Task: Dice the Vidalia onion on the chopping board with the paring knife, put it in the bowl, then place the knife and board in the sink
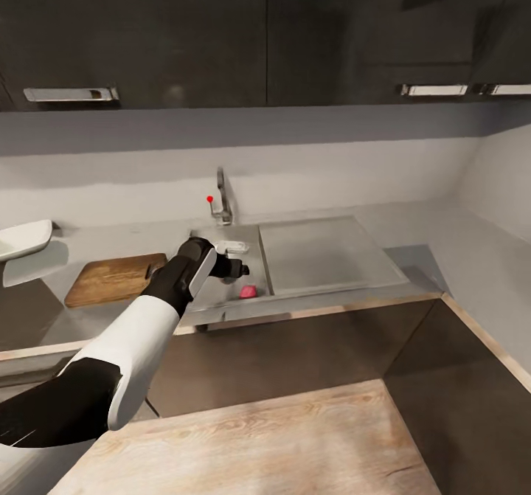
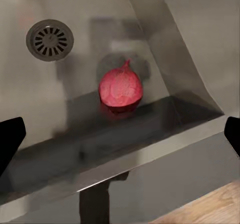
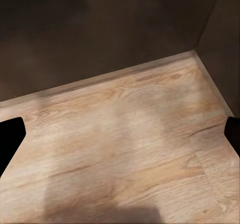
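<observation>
While sitting on the sink (image 1: 221,299) floor near the front wall, Vidalia onion (image 2: 120,88) untouched, pinkish-red, stem tip up, well apart from round drain (image 2: 50,39). Seen in head view too (image 1: 248,291), just beside the basin's right wall. Hovering above it: left gripper (image 2: 120,134), fingers (image 2: 11,139) spread wide at both edges of the wrist view, nothing between them, no contact with the onion. Left arm (image 1: 140,333) reaching in over the front rim. Chrome tap (image 1: 223,203) with red dot behind the basin, drainboard (image 1: 324,253) to its right. Chopping board (image 1: 114,278) flat on countertop (image 1: 442,229) left of the sink, white bowl (image 1: 23,238) further left at the frame edge. Right gripper (image 3: 120,134) also spread wide, empty, pointing down at wood-grain floor (image 3: 125,144) by dark cabinet fronts (image 3: 100,28).
</observation>
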